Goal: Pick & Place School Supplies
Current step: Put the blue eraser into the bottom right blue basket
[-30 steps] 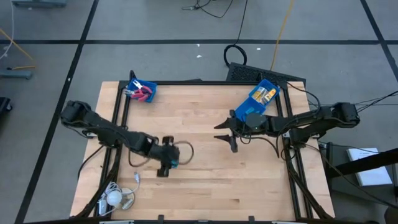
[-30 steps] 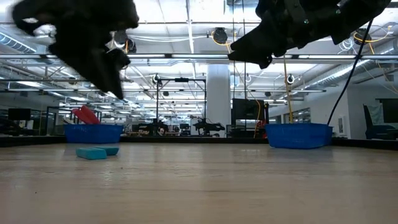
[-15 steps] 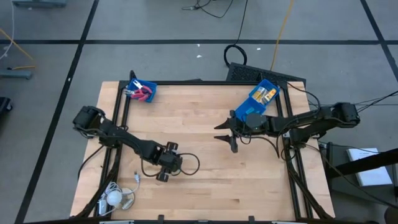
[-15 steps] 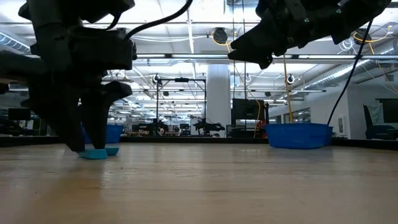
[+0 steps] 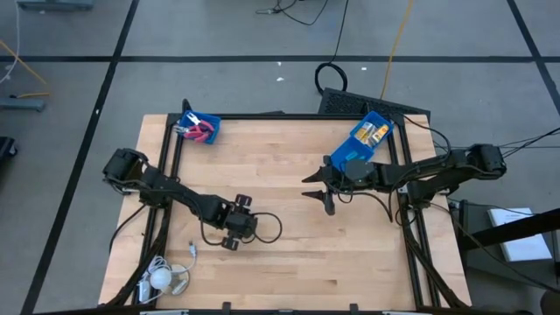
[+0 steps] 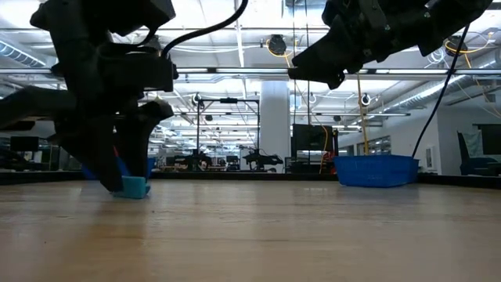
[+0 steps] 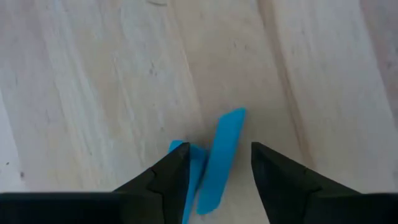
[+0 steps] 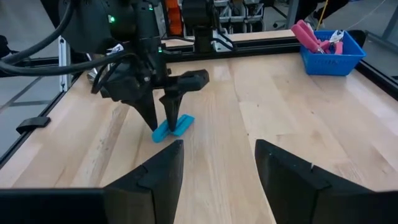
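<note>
The left gripper (image 7: 214, 168) is low over the table (image 5: 289, 262), its fingers spread around one of two blue pieces (image 7: 221, 158) lying side by side on the wood. Farther off, the right gripper (image 5: 317, 194) hangs above the table, fingers spread, holding nothing.

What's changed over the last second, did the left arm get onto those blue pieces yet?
The left gripper has swung toward the table's near edge and come down over the light-blue pieces; its open fingers now straddle one, tips at the wood, not yet closed. The pieces themselves have shifted a little. The right gripper stayed open above mid-table, and both blue bins are unchanged.
</note>
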Robot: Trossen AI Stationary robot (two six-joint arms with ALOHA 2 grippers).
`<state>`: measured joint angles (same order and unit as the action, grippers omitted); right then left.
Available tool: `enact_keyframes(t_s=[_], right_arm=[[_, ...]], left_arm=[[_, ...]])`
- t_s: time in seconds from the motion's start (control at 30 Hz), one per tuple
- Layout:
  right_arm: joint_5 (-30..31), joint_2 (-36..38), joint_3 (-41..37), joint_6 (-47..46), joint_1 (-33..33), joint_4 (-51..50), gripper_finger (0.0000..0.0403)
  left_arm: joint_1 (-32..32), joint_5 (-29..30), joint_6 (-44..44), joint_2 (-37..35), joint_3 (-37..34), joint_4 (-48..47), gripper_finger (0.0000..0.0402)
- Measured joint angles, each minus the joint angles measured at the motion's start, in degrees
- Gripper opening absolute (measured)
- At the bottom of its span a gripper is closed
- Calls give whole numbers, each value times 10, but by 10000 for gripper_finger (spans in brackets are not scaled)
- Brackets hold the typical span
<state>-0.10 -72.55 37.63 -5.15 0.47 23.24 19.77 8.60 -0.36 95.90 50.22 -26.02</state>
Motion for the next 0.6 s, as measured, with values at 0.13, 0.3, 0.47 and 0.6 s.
enact_keyframes(t_s=[0.13, 0.3, 0.47, 0.6], right_arm=[[0, 0, 0, 0, 0, -3, 192], [0, 0, 0, 0, 0, -14, 192], [0, 0, 0, 0, 0, -17, 192], [0, 0, 0, 0, 0, -17, 192]], left_arm=[[-1, -1, -1, 0, 1, -16, 157], [-1, -8, -11, 0, 1, -31, 128], [-1, -13, -18, -1, 2, -39, 92], [-1, -14, -30, -1, 2, -38, 56]])
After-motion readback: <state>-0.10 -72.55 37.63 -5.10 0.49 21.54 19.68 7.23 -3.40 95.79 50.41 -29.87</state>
